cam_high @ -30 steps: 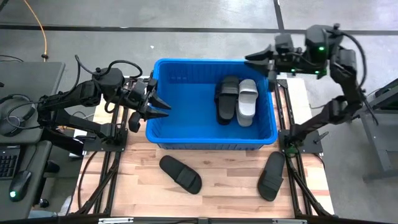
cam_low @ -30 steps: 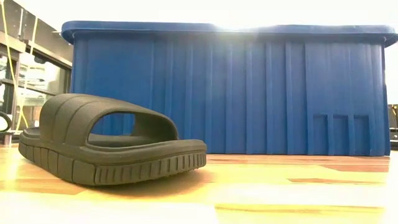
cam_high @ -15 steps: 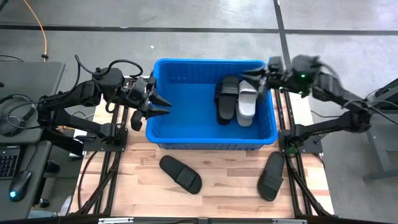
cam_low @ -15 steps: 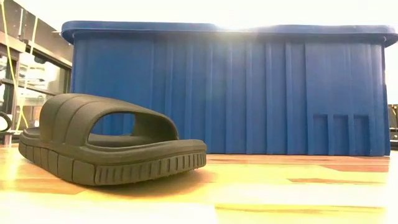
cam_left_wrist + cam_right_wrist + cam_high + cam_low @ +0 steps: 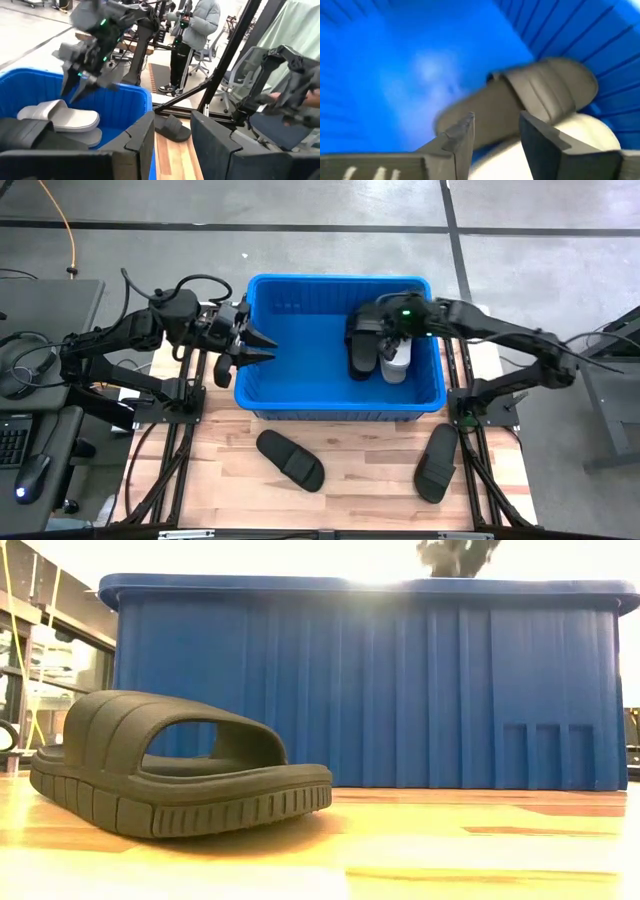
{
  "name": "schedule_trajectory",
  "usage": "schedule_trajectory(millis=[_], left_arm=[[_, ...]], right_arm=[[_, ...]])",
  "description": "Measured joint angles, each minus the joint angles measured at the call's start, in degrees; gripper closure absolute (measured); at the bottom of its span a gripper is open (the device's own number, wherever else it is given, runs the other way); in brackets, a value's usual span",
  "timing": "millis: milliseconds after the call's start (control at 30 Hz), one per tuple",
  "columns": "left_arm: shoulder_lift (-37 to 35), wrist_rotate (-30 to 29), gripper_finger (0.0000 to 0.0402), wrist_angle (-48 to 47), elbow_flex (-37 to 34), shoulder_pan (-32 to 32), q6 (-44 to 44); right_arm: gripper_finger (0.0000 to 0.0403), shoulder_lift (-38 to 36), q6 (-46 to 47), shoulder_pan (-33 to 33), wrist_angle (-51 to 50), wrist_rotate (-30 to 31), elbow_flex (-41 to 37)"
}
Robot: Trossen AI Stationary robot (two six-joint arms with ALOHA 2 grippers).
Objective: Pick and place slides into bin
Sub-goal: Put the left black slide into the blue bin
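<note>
Three slides inside the bin (image 5: 262,395): black slide (image 5: 362,340) and two stacked light slides, side by side at the right end. Two more black slides outside on the wooden surface (image 5: 365,465): one (image 5: 291,459) in front of the bin's left half, one (image 5: 436,462) off its front right corner.

Change over the last second: right gripper (image 5: 372,328) swung from beyond the bin's far right corner to a position inside it, directly above the slides. Jaws parted by a narrow gap, nothing between them; no contact with any slide confirmable. Probable meaning: adjustment or re-grip of slides already binned, not retrieval of the two outstanding. Task roughly half complete.

Left gripper (image 5: 255,348) over the bin's left rim, unmoved, jaws apart and empty.

Materials: slides of matte moulded rubber, one wide ribbed strap, open toe, grooved sole edge visible in the low view (image 5: 180,775). Bin of rigid bright blue plastic, rimmed, vertically ribbed walls. Surface of pale planked wood.
</note>
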Motion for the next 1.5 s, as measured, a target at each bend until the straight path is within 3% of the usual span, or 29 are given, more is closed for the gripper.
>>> schedule_trajectory(millis=[367,533,767,1100,1267,1500], left_arm=[[0.0,-1.4,0.0284,-2.7,0.0,0.0,-0.5],[0.0,-1.4,0.0284,-2.8,0.0,0.0,-0.5],[0.0,-1.4,0.0284,-2.8,0.0,0.0,-0.5],[0.0,-1.4,0.0284,-2.9,0.0,0.0,-0.5],[0.0,-1.4,0.0284,-3.0,0.0,0.0,-0.5],[0.0,-1.4,0.0284,-3.0,0.0,0.0,-0.5]], right_arm=[[0.0233,12.5,-16.0,-3.1,0.4,2.8,0.0],[0.0233,16.3,-21.4,-3.7,2.4,7.8,0.0],[0.0233,19.8,-25.0,-4.4,5.6,14.0,0.0],[0.0236,21.8,-25.7,-5.0,8.2,14.7,0.0],[0.0277,21.8,-26.1,-4.6,8.2,14.6,0.0],[0.0388,21.8,-27.6,-2.4,8.3,15.0,0.0]])
